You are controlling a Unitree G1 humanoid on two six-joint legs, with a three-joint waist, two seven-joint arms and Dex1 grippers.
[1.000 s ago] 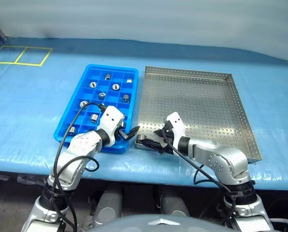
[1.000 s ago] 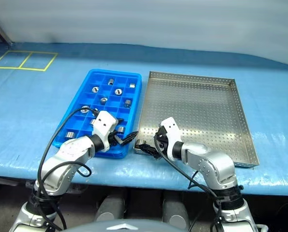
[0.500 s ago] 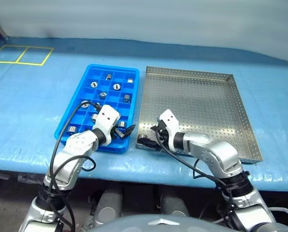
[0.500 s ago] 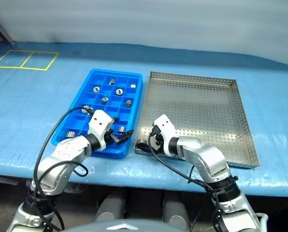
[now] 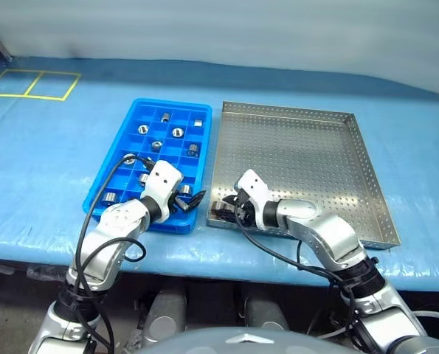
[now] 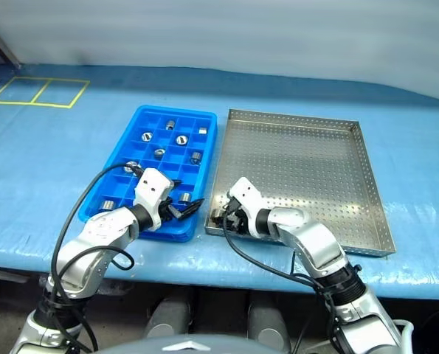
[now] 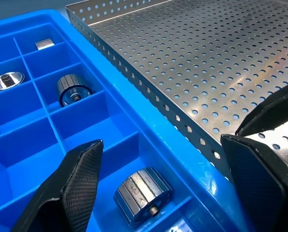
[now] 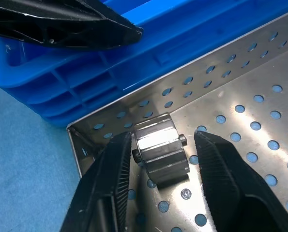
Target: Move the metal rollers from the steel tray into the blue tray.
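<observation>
- The steel tray (image 5: 330, 169) held one remaining metal roller (image 8: 160, 150), lying in its near corner next to the blue tray (image 5: 123, 158).
- The right gripper (image 8: 158, 169) straddled that roller with one finger on each side. The jaws stood narrow; contact with the pads could not be confirmed, and the roller rested on the tray floor.
- The left gripper (image 7: 168, 179) hovered wide open and empty over the blue tray's near corner beside the steel tray.
- Several rollers (image 5: 176, 133) occupied separate blue tray compartments; one (image 7: 143, 193) lay directly below the left gripper.
- Assessment: the task was nearly complete. Remaining steps: lift the last roller and deposit it in a free compartment.
</observation>
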